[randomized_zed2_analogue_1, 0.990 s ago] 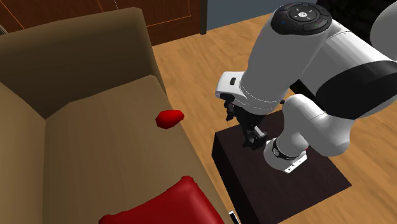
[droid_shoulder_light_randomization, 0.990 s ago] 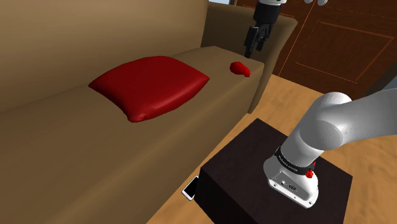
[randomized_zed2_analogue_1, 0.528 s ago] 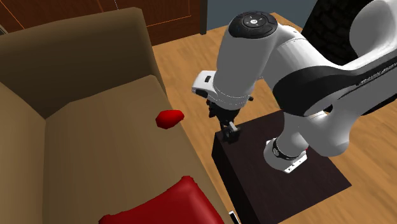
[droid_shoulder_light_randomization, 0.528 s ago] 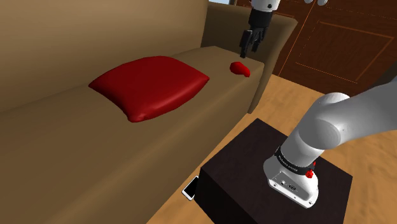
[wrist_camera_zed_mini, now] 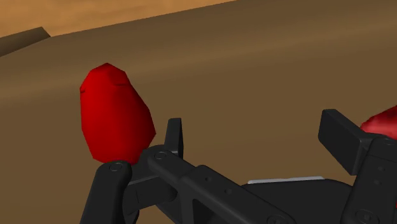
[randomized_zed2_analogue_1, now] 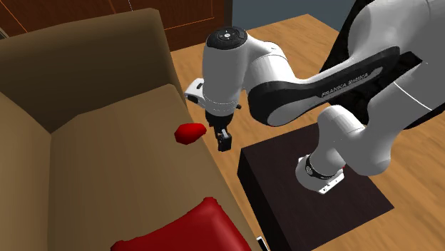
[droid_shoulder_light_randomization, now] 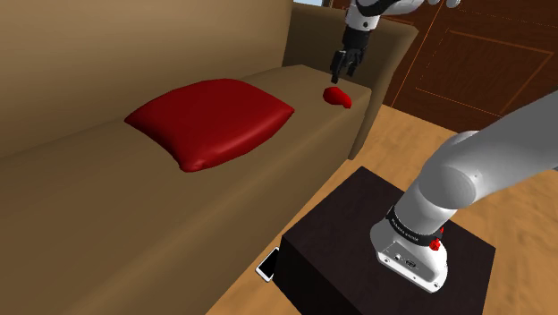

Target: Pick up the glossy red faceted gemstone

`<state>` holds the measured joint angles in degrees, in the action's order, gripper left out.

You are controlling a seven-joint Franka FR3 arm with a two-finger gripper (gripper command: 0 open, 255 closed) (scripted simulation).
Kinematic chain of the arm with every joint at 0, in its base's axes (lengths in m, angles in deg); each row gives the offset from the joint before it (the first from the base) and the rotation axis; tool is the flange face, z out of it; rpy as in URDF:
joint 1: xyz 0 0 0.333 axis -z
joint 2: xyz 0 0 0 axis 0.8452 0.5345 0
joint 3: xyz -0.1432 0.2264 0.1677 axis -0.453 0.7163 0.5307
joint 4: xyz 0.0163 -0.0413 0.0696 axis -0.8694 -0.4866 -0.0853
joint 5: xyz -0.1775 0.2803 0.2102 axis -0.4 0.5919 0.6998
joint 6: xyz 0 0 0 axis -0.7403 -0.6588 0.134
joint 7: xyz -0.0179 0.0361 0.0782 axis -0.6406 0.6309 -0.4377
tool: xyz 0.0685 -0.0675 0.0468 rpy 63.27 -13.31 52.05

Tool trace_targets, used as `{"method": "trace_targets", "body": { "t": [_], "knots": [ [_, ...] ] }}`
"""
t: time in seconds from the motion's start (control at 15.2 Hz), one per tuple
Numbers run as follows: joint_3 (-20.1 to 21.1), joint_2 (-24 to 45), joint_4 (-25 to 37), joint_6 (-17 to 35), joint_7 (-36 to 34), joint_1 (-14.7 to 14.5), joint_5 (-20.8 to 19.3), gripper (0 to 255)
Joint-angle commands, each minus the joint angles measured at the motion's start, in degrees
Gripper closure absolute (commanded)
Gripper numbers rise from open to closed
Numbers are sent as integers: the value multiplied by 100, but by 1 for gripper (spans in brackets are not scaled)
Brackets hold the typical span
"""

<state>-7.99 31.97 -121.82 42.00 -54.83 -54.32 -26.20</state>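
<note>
The pincer [droid_shoulder_light_randomization: 341, 72] is hovering wide open, gripping nothing, just beside the red gem [droid_shoulder_light_randomization: 337, 96] lying on the brown sofa [droid_shoulder_light_randomization: 107, 206].

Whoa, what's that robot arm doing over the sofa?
A white robot arm is going after the red gemstone, which lies on the brown sofa near the armrest end. Its black gripper hangs just above the gem with its fingers open. In the wrist view the gem sits off to one side of the fingers, not between them, so nothing is held yet. A red cushion lies farther along the seat.
</note>
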Motion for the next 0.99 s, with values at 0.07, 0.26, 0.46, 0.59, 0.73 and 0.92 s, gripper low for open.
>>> {"method": "trace_targets", "body": {
  "t": [0.07,0.26,0.46,0.59,0.73,0.92],
  "knots": [
    [-261,587,339,329,213,40,91,0],
    [-514,1168,659,648,458,78,261,0],
    [-747,1776,1038,912,742,121,522,0],
    [-878,2195,1323,1053,952,169,746,0],
    [-987,2624,1637,1162,1173,235,1004,0],
    [-1036,2951,1821,1289,1338,307,1212,0]
  ]
}}
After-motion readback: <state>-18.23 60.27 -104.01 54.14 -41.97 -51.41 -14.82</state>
